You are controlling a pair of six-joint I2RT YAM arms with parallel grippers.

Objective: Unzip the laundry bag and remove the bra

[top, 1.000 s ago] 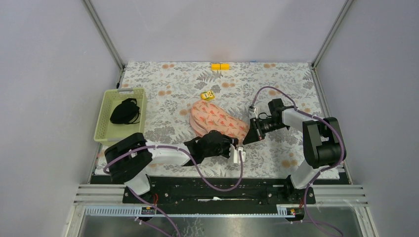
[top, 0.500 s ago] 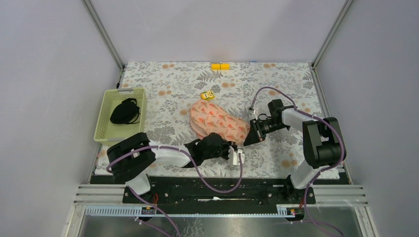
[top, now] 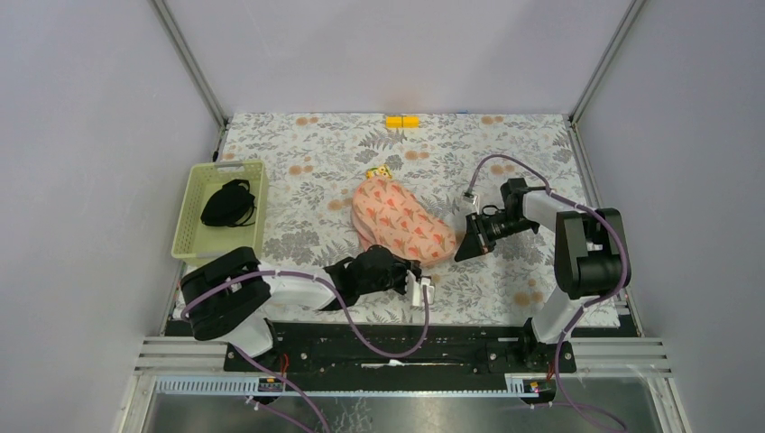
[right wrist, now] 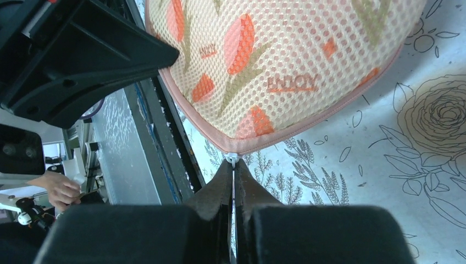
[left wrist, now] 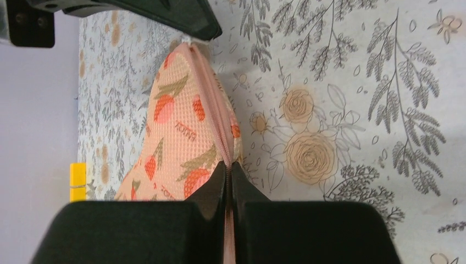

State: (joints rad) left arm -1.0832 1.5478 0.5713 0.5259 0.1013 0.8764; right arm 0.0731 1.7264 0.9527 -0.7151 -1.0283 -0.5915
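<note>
The left gripper was closed on the pink seam of the laundry bag, with the seam between its fingers. The bag (mesh, printed with orange flowers) lay on the flowered tablecloth, and its far tip reached the right gripper. A yellow block showed at the left edge.

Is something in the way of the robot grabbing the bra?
Yes, the laundry bag itself. It looks zipped shut, so no bra shows. The left gripper pinches its zip seam, and the right gripper pinches the zip pull at its rim.
</note>
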